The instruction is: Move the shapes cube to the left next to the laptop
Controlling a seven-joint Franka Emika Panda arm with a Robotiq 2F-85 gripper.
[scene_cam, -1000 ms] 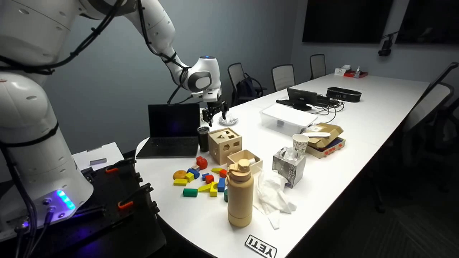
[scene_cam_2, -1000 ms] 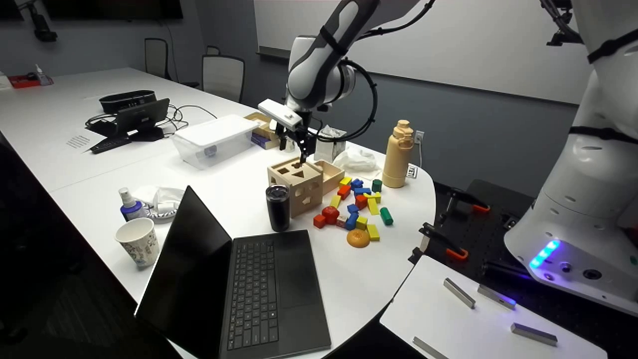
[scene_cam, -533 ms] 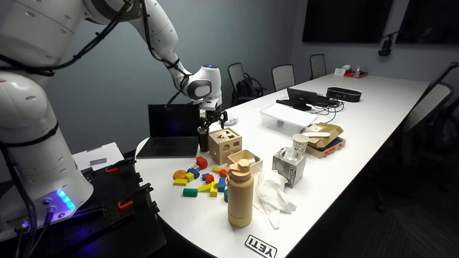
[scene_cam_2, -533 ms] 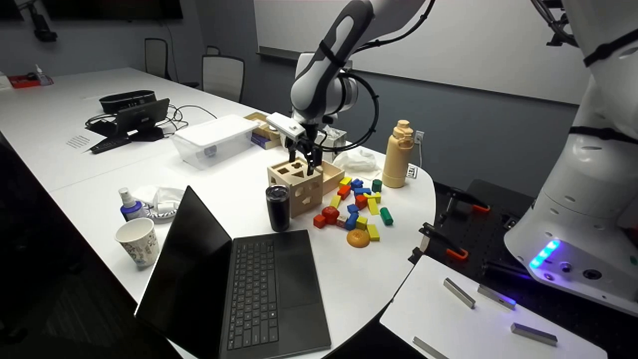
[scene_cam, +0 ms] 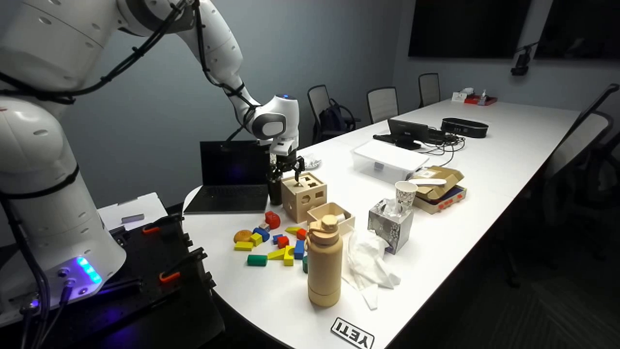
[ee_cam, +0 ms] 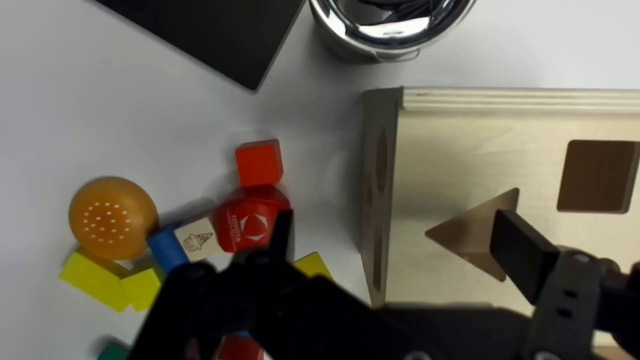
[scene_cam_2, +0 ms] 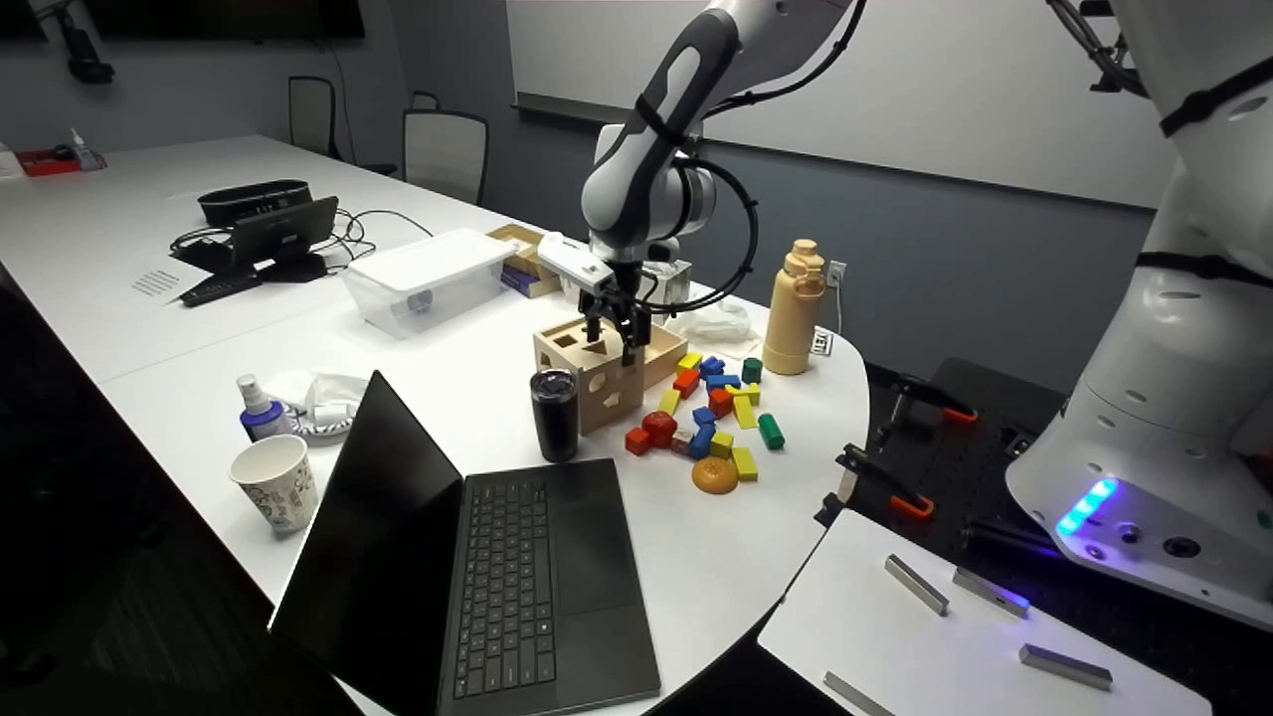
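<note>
- Shapes cube: cut off by the wrist view's right edge, partly hidden by the jaws
- Laptop and tumbler: cropped by that view's top edge

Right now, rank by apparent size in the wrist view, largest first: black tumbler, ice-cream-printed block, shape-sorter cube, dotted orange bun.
Shape-sorter cube, partly out of frame
Black tumbler, likewise
Dotted orange bun
Ice-cream-printed block

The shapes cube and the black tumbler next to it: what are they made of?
Shapes cube: pale, matt wood, perhaps plywood, as layer-like stripes run along one top edge. Black tumbler: probably metal with a dark coating, judging by its shiny silvery rim; its glossy, see-through lid could be plastic or glass.
</note>
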